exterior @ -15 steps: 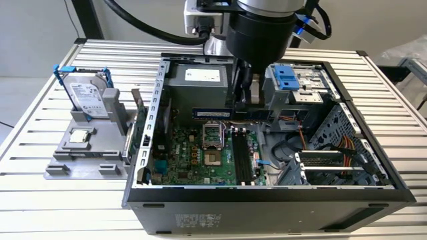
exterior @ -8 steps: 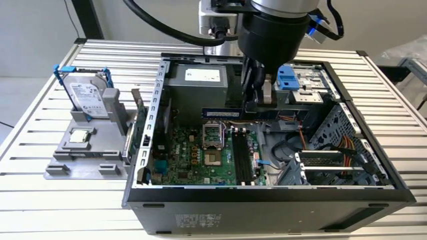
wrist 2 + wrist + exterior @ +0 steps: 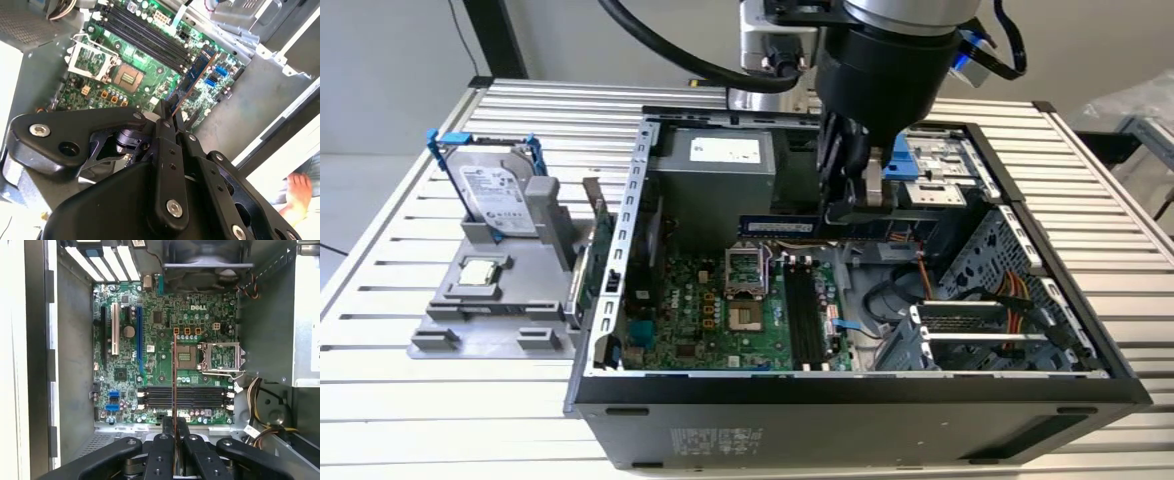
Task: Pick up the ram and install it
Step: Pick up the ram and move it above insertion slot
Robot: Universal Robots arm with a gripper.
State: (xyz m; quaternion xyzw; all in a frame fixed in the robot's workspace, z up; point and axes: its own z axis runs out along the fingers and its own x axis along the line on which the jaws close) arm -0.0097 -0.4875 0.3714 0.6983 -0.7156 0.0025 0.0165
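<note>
Gripper, hanging straight down, is clamping the ram on edge, crosswise to the slots and, in the exterior view, at their twelve o'clock. A white label is facing up on the power supply.

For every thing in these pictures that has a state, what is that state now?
computer case: side open.
memory slots: all empty.
processor socket: open, no chip inside.
ram: held on edge, in no slot.
gripper: shut on the ram.
hard drive: upright in the grey stand.
processor chip: flat on the grey stand.
</note>
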